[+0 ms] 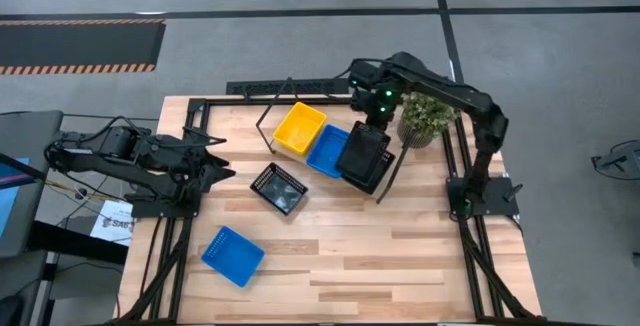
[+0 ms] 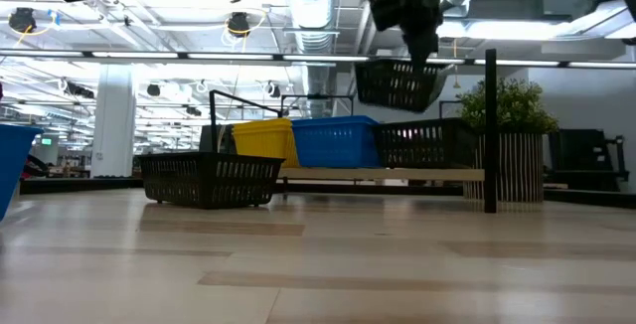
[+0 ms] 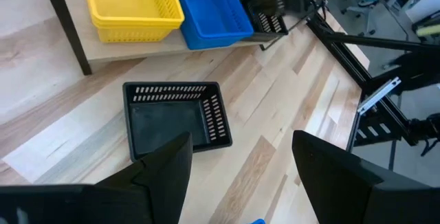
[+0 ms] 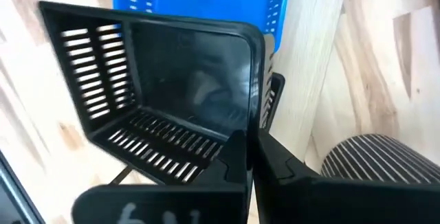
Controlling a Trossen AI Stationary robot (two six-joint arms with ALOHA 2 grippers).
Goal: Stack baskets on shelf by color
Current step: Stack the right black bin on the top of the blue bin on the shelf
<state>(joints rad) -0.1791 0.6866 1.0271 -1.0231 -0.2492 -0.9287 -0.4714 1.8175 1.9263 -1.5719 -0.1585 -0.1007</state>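
Note:
On the wooden shelf [image 1: 383, 171] stand a yellow basket [image 1: 300, 128], a blue basket [image 1: 327, 152] and a black basket [image 2: 427, 143], side by side. My right gripper [image 1: 378, 121] is shut on a second black basket [image 2: 400, 83] and carries it in the air above the shelf's black one. Another black basket [image 1: 278, 187] and another blue basket [image 1: 232, 255] rest on their bottoms on the tabletop. My left gripper [image 3: 240, 176] is open and hovers over the table's left side, near the loose black basket [image 3: 175, 117]. My right gripper pinches one side wall of the black basket near a corner [image 4: 254, 117], one finger [image 4: 234, 157] inside and the other [image 4: 282, 163] outside. It comes from above. The basket hangs below the fingers, lifted clear and slightly tilted over the shelf's black basket.
A potted green plant [image 1: 425, 116] stands right beside the shelf's right end, close to the right arm. The shelf's thin black legs [image 2: 490, 130] rise at its corners. Bare tabletop lies along the near edge [image 1: 400, 266].

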